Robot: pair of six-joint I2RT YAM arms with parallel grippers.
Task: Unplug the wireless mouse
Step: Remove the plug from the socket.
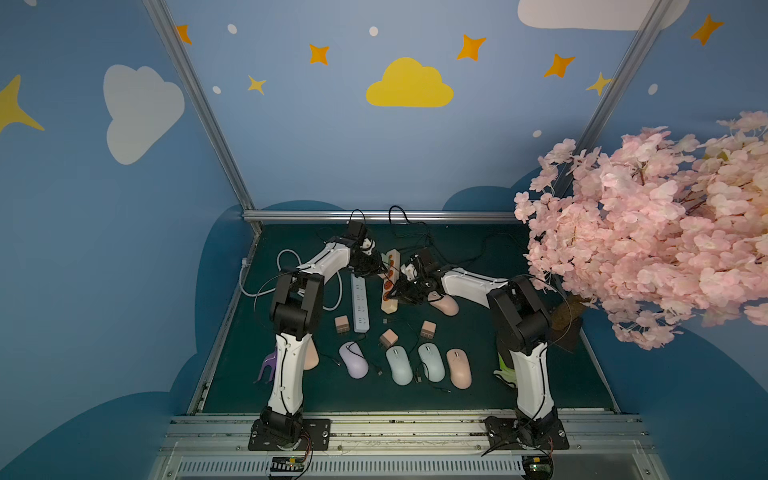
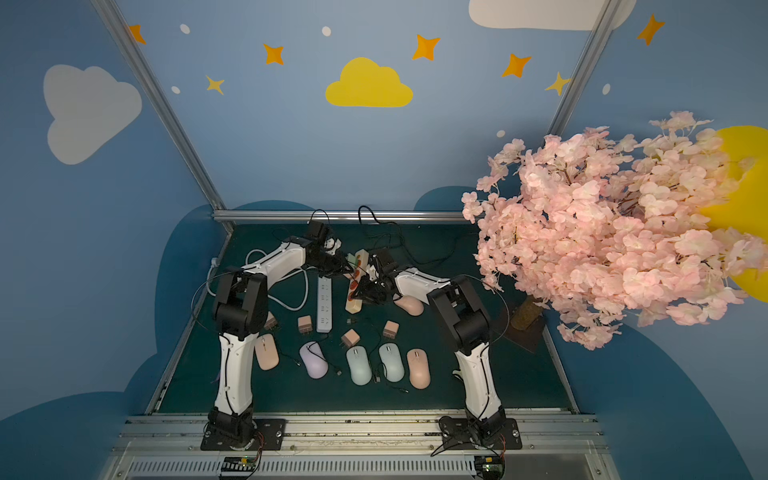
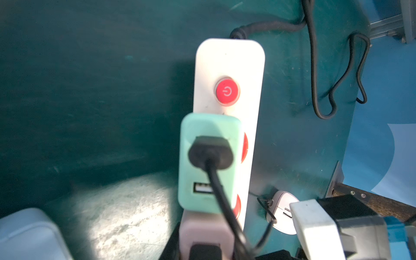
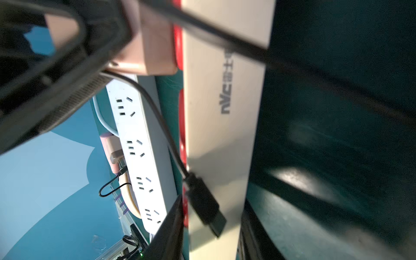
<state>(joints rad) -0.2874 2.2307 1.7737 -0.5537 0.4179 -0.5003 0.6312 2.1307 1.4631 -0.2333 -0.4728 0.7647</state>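
Top views: cream power strip (image 1: 390, 306) lies mid-desk (image 1: 478, 395), long axis running away from my bases. My left end effector (image 1: 381, 274) sits over its far half. My right end effector (image 1: 395, 294) comes in from the right at its near half. The wireless mouse (image 1: 446, 306), pink, lies just right of the strip, partly under my right arm. Its long axis is approx crosswise to the strip, nose toward it. Right arm is clearly the nearer one.

Left wrist cam: mint adapter (image 3: 209, 126) w/ a black plug in it stands in the strip. Just beside it, closer to the cam, is the pink adapter (image 3: 202, 229), w/ my left fingers either side; clamped on it, I judge. The mouse shows beyond the strip, w/ a thin cable entering its nose.

Right wrist cam: USB plug (image 4: 206, 202) hangs beside the strip's side wall, btw my right fingers (image 4: 171, 229). Jaws are apart, w/ a gap showing on at least one side, so no pinch yet. Plug's long axis runs aslant to the strip, cable end toward the pink adapter, metal tip toward me. Tip looks bare, in no port, but it's blurred, so can't be sure. Plug sits straight ahead, so prob the next move is to close across its short axis.
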